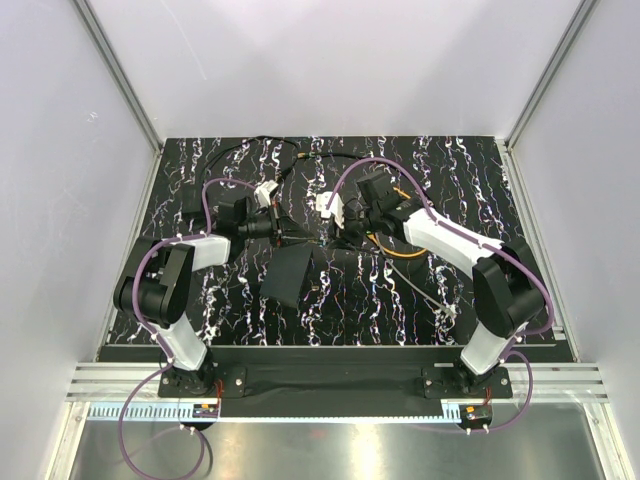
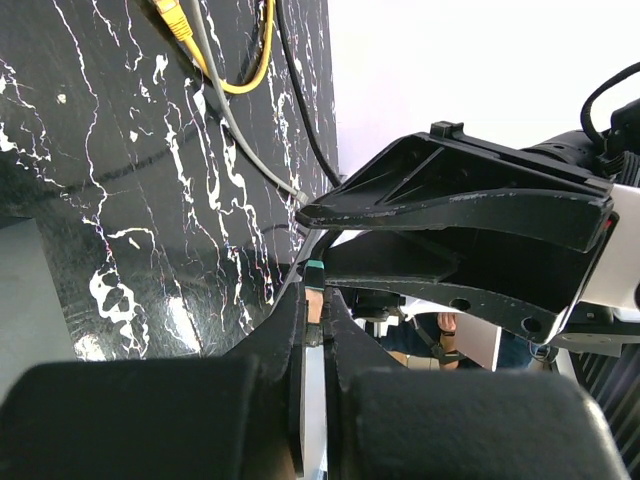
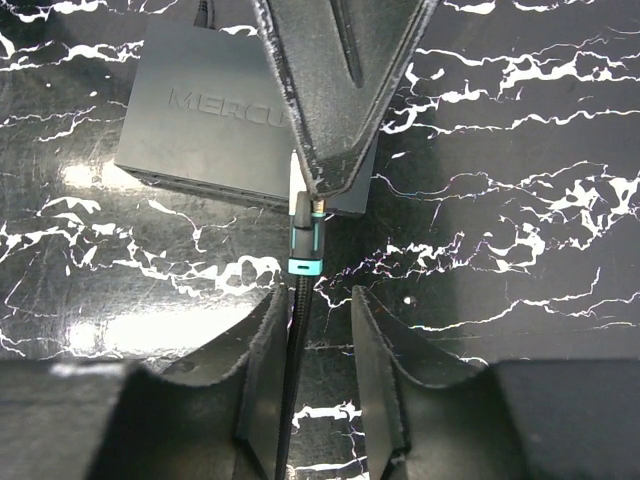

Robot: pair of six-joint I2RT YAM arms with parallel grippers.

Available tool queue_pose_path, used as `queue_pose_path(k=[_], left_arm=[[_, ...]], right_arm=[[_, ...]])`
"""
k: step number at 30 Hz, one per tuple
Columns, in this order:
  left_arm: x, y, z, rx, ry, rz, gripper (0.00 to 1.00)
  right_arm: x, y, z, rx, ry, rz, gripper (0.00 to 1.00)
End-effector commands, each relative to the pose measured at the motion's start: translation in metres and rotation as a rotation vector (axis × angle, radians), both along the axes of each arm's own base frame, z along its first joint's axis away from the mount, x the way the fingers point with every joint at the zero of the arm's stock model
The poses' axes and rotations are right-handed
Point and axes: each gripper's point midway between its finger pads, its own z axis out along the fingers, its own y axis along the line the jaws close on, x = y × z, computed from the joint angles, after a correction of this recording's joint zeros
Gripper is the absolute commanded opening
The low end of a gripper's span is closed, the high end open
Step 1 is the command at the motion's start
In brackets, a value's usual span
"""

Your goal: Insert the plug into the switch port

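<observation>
L gripper reaches in from the left, fingers together, clamped on plug just beyond its teal band. Switch box lies flat on the marbled blk/white table, centre-left, a bit nearer than both grippers. Its embossed top reads "MERCU"; the rest is hidden behind L fingers. Switch port on its thin edge is too dark to pick out. Plug tip sits at that edge in R wrist view; can't tell if touching. Blk cord runs from plug btwn the fingers of R gripper, which stand apart, clear of it. Further right, yellow cable and grey cable lie on the table.
</observation>
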Motion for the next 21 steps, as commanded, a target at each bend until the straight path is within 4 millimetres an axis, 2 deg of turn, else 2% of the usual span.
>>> queue_pose_path(k=[1,4,6,7,9,10,12,13,14,15,18,21], left_arm=[[0.007,-0.004,0.019,-0.02,-0.082,-0.016,0.0],[0.006,-0.005,0.018,-0.019,-0.078,-0.018,0.0],[0.006,-0.005,0.019,-0.02,-0.076,-0.017,0.0],[0.006,-0.006,0.019,-0.021,-0.078,-0.02,0.0],[0.006,-0.006,0.019,-0.021,-0.076,-0.02,0.0],[0.005,-0.007,0.02,-0.021,-0.079,-0.022,0.08],[0.005,-0.007,0.02,-0.018,-0.082,-0.021,0.23],[0.006,-0.007,0.021,-0.016,-0.087,-0.021,0.25],[0.006,-0.004,0.018,-0.005,-0.082,-0.017,0.36],[0.009,-0.002,0.019,0.006,-0.091,-0.008,0.41],[0.03,0.02,0.02,0.089,-0.143,0.06,0.51],[0.055,0.057,0.013,0.236,-0.187,0.157,0.53]], right_arm=[[0.005,0.009,0.013,0.012,-0.054,0.033,0.37],[0.006,0.009,0.011,0.009,-0.055,0.031,0.36],[0.007,0.009,0.011,0.01,-0.059,0.03,0.32],[0.006,0.009,0.009,0.007,-0.057,0.033,0.28],[0.007,0.009,0.011,0.011,-0.063,0.033,0.07],[0.008,0.01,0.011,0.015,-0.067,0.032,0.01],[0.009,0.01,0.011,0.016,-0.064,0.017,0.0],[0.009,0.009,0.007,0.013,-0.056,0.008,0.0],[0.012,0.01,0.007,0.017,-0.061,-0.003,0.0],[0.012,0.009,0.003,0.009,-0.055,-0.013,0.0],[0.013,0.001,-0.017,-0.044,-0.012,-0.069,0.0],[0.017,-0.005,-0.038,-0.112,0.042,-0.14,0.0]])
